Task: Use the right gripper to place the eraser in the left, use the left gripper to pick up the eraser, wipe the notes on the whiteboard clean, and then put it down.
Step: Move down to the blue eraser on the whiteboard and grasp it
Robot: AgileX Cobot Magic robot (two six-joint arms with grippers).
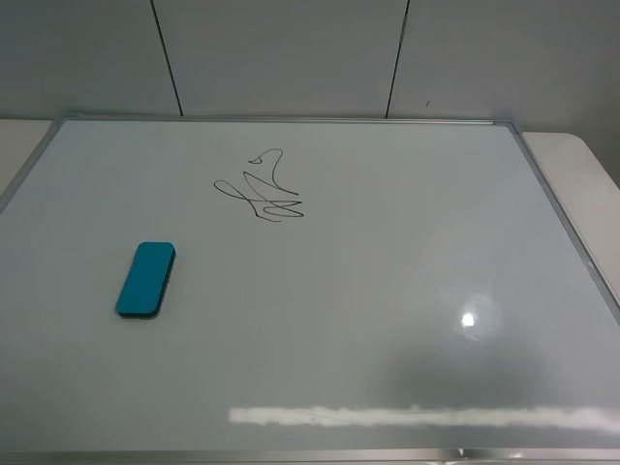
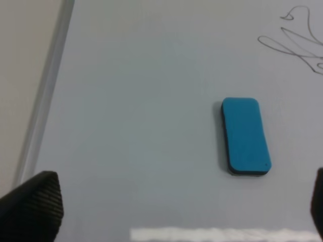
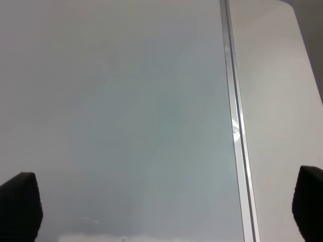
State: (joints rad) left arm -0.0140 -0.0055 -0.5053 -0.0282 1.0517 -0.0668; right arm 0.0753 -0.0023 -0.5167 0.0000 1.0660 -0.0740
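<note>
rounded teal eraser (image 1: 146,279), glossy silver-framed whiteboard (image 1: 387,271), thin looping notes (image 1: 260,194)

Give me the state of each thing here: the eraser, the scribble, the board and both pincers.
eraser: lying flat on the whiteboard, teal side up, not held.
notes: intact, not yet wiped.
whiteboard: marked only by the notes.
left pincer: open, empty, above the board near the eraser.
right pincer: open, empty, above the board's right frame edge.
</note>
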